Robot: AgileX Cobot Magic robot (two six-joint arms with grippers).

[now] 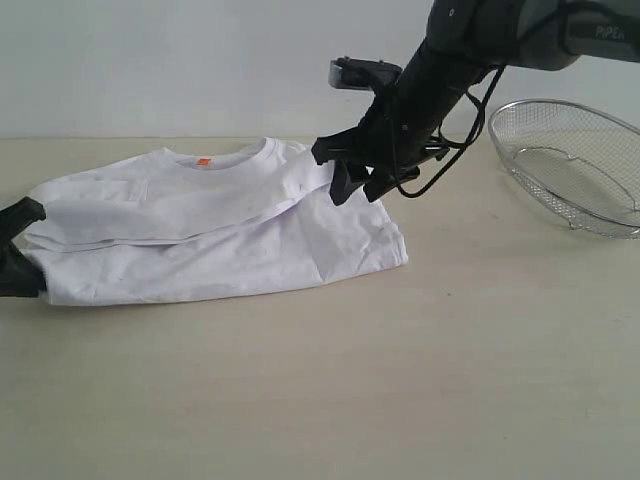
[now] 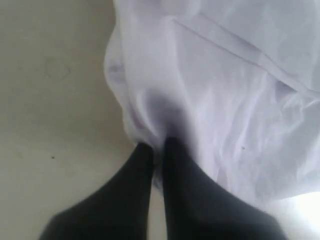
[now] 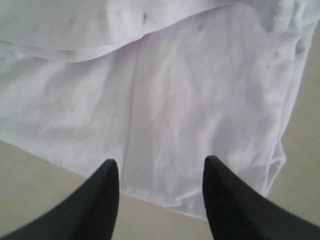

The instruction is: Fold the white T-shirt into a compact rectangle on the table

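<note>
- Two grippers work at opposite ends of the white T-shirt [image 1: 220, 240]. It lies on the table [image 1: 400, 380] partly folded, with one layer laid across the chest.
- We see the shirt's collar and its small orange neck tag [image 1: 203, 161] on the far side, well away from both sets of fingers.
- We find the left gripper [image 2: 159, 150] drawn narrow, its two black fingers [image 2: 140, 170] almost together.
- A bunched fold of the shirt's edge runs down into the slit between those tips, so we read them as pinching the cloth.
- Ahead of the left fingertips the fabric fans out in soft wrinkles. Beside one of those fingers we see only bare tabletop.
- In the exterior view this gripper sits low at the shirt's left end, down at table level, with white cloth against it.
- We see the right gripper [image 3: 160, 161] about half open, and its fingers [image 3: 100, 200] grip nothing.
- Between the right tips and ahead of them lies a creased single layer of the shirt. Its edge runs just under the tips, with pale table showing behind it.
- Farther ahead of the right fingers a folded-over layer crosses the cloth.
- From the exterior view the right gripper hangs over the shirt's right part, near the shoulder. Its tips do not touch the fabric.
- A silver wire-mesh basket [image 1: 570, 165] stands on the table beyond the right fingers, apart from them and well apart from the shirt.
</note>
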